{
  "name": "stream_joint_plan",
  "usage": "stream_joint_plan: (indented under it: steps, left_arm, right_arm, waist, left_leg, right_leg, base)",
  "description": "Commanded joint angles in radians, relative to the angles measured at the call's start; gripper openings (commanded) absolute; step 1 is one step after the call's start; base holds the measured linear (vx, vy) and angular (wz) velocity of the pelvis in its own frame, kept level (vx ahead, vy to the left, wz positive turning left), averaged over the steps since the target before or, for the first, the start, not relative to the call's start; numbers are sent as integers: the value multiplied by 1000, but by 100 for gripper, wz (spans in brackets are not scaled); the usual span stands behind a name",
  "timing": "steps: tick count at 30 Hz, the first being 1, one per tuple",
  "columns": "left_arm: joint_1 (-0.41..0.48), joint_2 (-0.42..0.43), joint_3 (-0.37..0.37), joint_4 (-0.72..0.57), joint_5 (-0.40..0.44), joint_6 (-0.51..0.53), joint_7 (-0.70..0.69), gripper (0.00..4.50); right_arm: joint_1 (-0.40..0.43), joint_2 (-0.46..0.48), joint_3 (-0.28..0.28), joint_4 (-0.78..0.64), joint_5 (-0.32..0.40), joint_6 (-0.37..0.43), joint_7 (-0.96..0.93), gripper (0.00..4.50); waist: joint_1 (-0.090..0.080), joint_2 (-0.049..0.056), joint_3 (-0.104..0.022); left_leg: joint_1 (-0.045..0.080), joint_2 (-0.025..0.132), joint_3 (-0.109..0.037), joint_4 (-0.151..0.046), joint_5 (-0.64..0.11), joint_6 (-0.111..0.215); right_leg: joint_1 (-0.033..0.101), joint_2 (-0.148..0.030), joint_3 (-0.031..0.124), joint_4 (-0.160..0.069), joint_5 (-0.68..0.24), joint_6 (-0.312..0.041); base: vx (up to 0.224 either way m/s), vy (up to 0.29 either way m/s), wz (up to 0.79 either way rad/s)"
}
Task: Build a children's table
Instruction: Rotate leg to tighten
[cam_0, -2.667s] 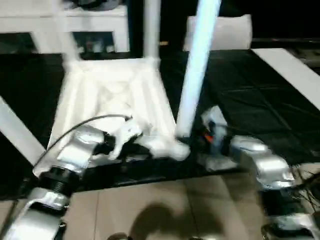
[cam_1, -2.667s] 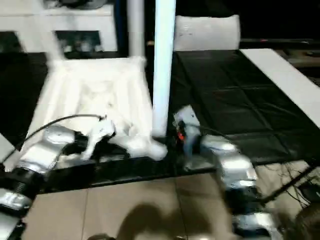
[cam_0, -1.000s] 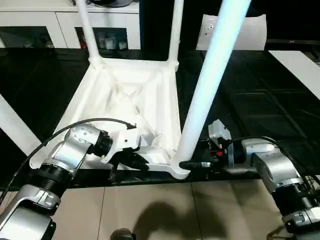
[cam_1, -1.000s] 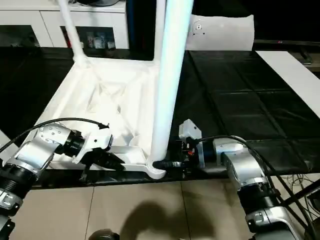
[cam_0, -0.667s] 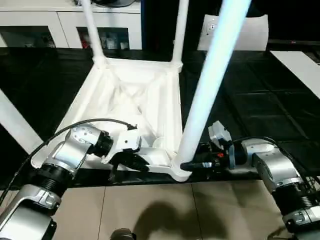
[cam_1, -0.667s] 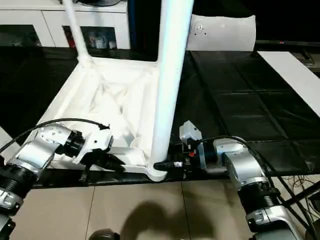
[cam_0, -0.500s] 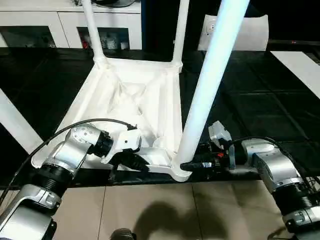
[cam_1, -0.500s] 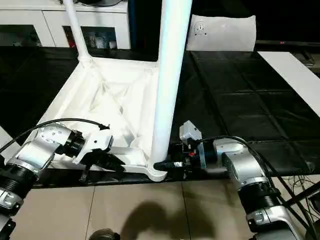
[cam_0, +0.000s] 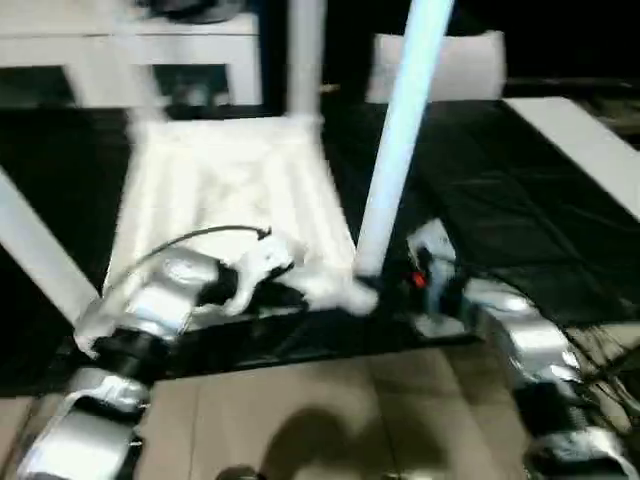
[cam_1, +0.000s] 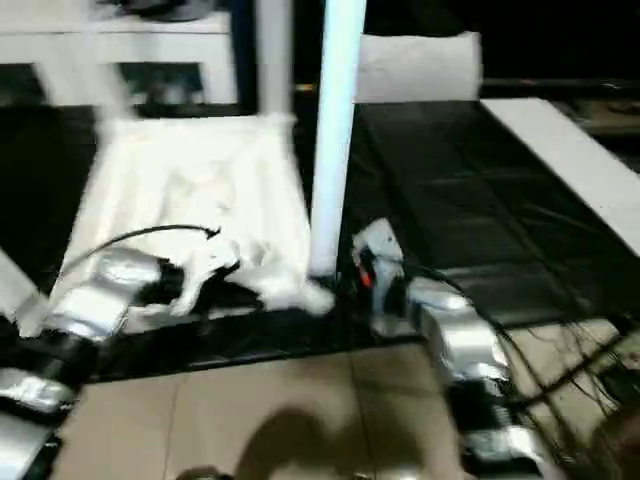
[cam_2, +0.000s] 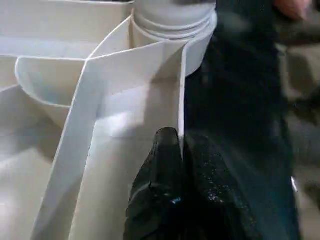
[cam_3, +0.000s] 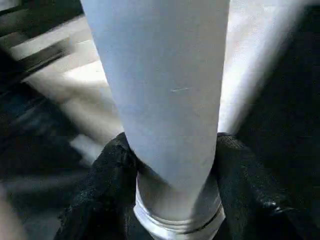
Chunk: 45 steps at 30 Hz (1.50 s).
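Observation:
The white tabletop (cam_0: 225, 185) lies upside down on the black mat, ribs facing up. A far leg (cam_0: 304, 55) stands in its corner socket. At the near right corner another white leg (cam_0: 398, 140) rises from its socket (cam_2: 175, 22), leaning slightly right. My right gripper (cam_3: 172, 192) is shut on this leg's base, one black finger (cam_3: 102, 175) on each side. My left gripper (cam_2: 181, 150) is shut on the tabletop's thin side wall (cam_2: 181, 90) just beside that socket. Seen from my head, the left gripper (cam_0: 285, 290) and right gripper (cam_0: 388, 282) flank the corner.
A long white tube (cam_0: 35, 250) slants across the mat at the left. A flat white sheet (cam_0: 450, 62) stands at the back, a white strip (cam_0: 580, 140) runs along the right, and white cabinets (cam_0: 130, 45) are behind. Tan floor (cam_0: 330, 410) lies in front of the mat's edge.
The whole picture has swung and blurred, so the camera has moved. Both grippers stay at the same near right corner, the right one on the leg's base.

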Motion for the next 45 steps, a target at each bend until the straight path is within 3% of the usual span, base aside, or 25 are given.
stream_joint_plan:
  steps: [1,3,4,5,8,9,11,14,16,21,22,25,26,29,33,34,37,39,43,45]
  left_arm:
    - [-41,-108,-2,-12,-29,36,110,0]
    - [-48,-138,20,-3,-26,57,182,0]
    - [-54,-161,39,1,-22,72,234,0]
    - [-57,-171,49,1,-17,83,261,0]
    - [-59,-187,64,-12,-9,100,310,0]
    - [-56,-180,60,-22,-2,96,307,0]
    - [-49,-171,53,-38,0,99,296,0]
    - [-39,-143,31,-48,14,56,266,0]
    - [-25,-102,3,-54,32,-8,219,0]
    - [-9,-53,-20,-61,21,-50,114,0]
    - [-2,-27,-34,-66,17,-76,61,0]
    - [7,21,-66,-67,22,-108,-19,0]
    - [9,42,-80,-60,20,-131,-56,0]
    - [12,70,-86,-53,1,-161,-131,0]
    - [2,112,-101,-30,2,-195,-223,0]
    - [0,118,-105,-24,3,-206,-239,0]
    - [-6,132,-121,-13,-3,-232,-287,0]
    - [-10,137,-128,-13,-8,-236,-322,0]
    - [-13,147,-147,-15,-6,-251,-368,0]
    - [-12,150,-153,-18,-8,-255,-388,0]
  right_arm:
    - [-59,133,22,55,13,45,-167,196]
    - [-84,179,5,87,3,49,-253,196]
    - [-99,206,7,106,-20,48,-302,196]
    - [-106,223,8,114,-35,52,-332,196]
    - [-110,260,16,114,-58,61,-374,196]
    - [-89,255,50,88,-73,40,-333,231]
    - [-74,252,63,72,-74,11,-317,265]
    - [-59,246,37,50,-28,-2,-278,287]
    - [-43,204,26,28,-12,-31,-221,301]
    - [-13,111,29,-10,0,-63,-90,345]
    - [4,60,41,-35,11,-84,-3,355]
    - [19,-20,53,-57,23,-106,113,384]
    - [23,-54,58,-59,25,-119,161,391]
    - [26,-112,69,-52,20,-150,247,413]
    - [9,-192,81,-1,20,-221,384,413]
    - [4,-202,82,6,30,-224,415,413]
    - [-7,-228,97,16,53,-231,493,413]
    - [-11,-237,118,16,57,-240,535,413]
    - [-14,-241,136,19,71,-235,580,398]
    - [-17,-243,141,26,76,-231,601,360]
  waist:
    - [-4,4,-53]
    - [-13,3,-57]
    - [-16,6,-59]
    - [-22,4,-59]
    - [-18,4,-63]
    - [-17,1,-64]
    - [-11,3,-67]
    - [-6,3,-69]
    - [-6,9,-68]
    - [-1,5,-64]
    - [3,9,-64]
    - [8,4,-65]
    - [10,8,-65]
    - [14,5,-65]
    - [29,8,-66]
    - [32,11,-67]
    - [41,6,-67]
    - [47,8,-67]
    - [57,7,-69]
    - [58,7,-68]
  left_leg:
    - [-1,28,-22,-81,-303,-26]
    - [-1,24,-24,-80,-297,-29]
    - [4,27,-20,-77,-285,-25]
    - [3,26,-19,-77,-272,-23]
    - [2,24,-12,-73,-218,-1]
    - [2,23,-11,-72,-210,6]
    - [-4,23,-10,-72,-165,20]
    - [-6,28,-11,-74,-133,33]
    - [-2,29,-11,-74,-144,33]
    - [0,32,-9,-75,-172,39]
    - [1,33,-9,-76,-178,34]
    - [0,33,-8,-74,-177,41]
    - [2,34,-9,-74,-179,43]
    - [1,34,-8,-73,-172,44]
    - [4,37,-5,-71,-175,47]
    - [4,37,-6,-70,-176,47]
    - [2,37,-5,-69,-180,56]
    - [3,39,-6,-69,-178,56]
    - [5,40,-6,-69,-174,53]
    - [5,41,-7,-70,-178,49]
  right_leg:
    - [43,-87,45,-113,-490,-92]
    - [45,-85,41,-112,-480,-97]
    - [39,-84,48,-111,-427,-112]
    - [39,-78,50,-105,-374,-132]
    - [45,-77,54,-97,-262,-156]
    - [47,-76,54,-96,-244,-159]
    - [55,-76,54,-90,-183,-163]
    - [59,-77,53,-83,-129,-171]
    - [56,-77,52,-85,-123,-176]
    - [57,-78,54,-88,-145,-180]
    - [55,-80,54,-89,-161,-179]
    - [58,-78,54,-89,-159,-172]
    - [56,-80,54,-87,-154,-181]
    - [56,-78,52,-86,-152,-191]
    - [53,-78,52,-84,-141,-202]
    - [54,-79,51,-82,-136,-205]
    - [56,-78,49,-81,-136,-212]
    - [54,-79,49,-81,-149,-210]
    - [52,-79,49,-80,-147,-213]
    - [51,-80,49,-80,-150,-213]
  base:
    - [0,0,0]
    - [0,0,0]
    - [0,0,0]
    - [0,0,0]
    - [17,-6,2]
    - [0,0,0]
    - [0,0,0]
    - [0,0,0]
    - [0,0,0]
    - [0,0,0]
    - [0,0,0]
    - [0,0,0]
    - [0,0,0]
    - [0,0,0]
    - [0,0,0]
    - [0,0,0]
    - [0,0,0]
    - [0,0,0]
    - [0,0,0]
    - [0,0,0]
